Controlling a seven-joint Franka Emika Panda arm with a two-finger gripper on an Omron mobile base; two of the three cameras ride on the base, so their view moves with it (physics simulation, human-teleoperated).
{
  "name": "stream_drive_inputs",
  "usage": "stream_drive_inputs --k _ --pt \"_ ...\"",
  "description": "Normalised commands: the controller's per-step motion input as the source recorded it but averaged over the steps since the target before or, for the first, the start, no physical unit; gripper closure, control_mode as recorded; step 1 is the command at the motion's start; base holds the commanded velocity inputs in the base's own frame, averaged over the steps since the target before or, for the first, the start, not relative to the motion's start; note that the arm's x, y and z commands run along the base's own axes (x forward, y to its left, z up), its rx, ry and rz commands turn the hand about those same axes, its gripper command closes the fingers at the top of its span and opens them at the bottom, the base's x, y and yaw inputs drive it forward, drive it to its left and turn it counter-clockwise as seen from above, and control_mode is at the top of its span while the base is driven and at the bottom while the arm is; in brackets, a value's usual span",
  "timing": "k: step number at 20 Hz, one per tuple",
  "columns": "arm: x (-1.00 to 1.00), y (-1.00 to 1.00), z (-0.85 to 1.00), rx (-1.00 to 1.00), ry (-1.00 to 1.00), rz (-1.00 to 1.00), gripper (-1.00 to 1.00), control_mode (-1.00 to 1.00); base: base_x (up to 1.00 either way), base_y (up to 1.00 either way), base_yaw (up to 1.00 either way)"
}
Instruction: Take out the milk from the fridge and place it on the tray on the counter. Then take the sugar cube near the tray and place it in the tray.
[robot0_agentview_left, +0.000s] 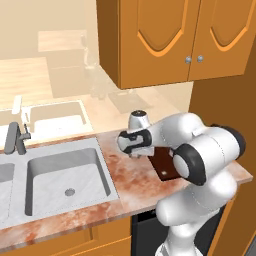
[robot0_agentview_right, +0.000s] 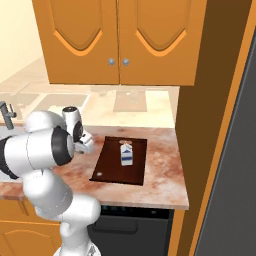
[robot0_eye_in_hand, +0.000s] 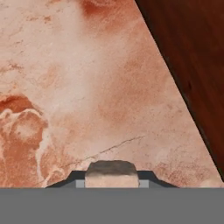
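I see the tray (robot0_agentview_right: 112, 172), a flat dark brown rectangular board with a low rim, lying on the counter (robot0_agentview_right: 160, 175) with the milk (robot0_agentview_right: 126, 153) standing upright inside it, toward the tray's far end; a tiny pale speck sits near the tray's front left corner, too small for me to identify. The milk is a small white gable-top carton with a blue band around its lower half. My gripper (robot0_eye_in_hand: 111, 174) hangs just left of the tray, over bare counter, and from the hand view its jaws are closed on the sugar cube (robot0_eye_in_hand: 111, 173), a small beige block with a darker top pinched between the dark finger tips. In that view the tray's edge (robot0_eye_in_hand: 192, 65) runs diagonally beside the gripper, its wood grain dark and reddish. The counter is mottled reddish-beige stone with pale veins and a thin crack line. Further left of the tray, the steel sink (robot0_agentview_left: 65, 175) is inset in the counter, its basin smooth grey with a round drain, and a grey faucet (robot0_agentview_left: 15, 139) stands behind it. Above the tray hang orange wooden cabinets (robot0_agentview_right: 120, 40) with arched panel doors and small round knobs.
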Motion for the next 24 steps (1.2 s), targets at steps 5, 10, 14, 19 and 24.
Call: stream_drive_inputs --k 5,10,14,19,24 --pt "-0.3 -0.3 0.4 0.0 -0.01 0.0 1.0 -1.0 0.0 0.0 0.0" --pt "-0.31 -0.49 0.14 0.0 0.0 0.0 1.0 -1.0 0.0 0.0 0.0" --pt "-0.32 -0.8 0.0 0.03 -0.03 0.0 1.0 -1.0 0.0 0.0 0.0" --pt "-0.03 -0.68 0.0 0.07 0.0 0.0 1.0 -1.0 0.0 0.0 0.0" --pt "0.02 -0.46 -0.01 0.02 0.0 0.0 1.0 -1.0 0.0 0.0 0.0"
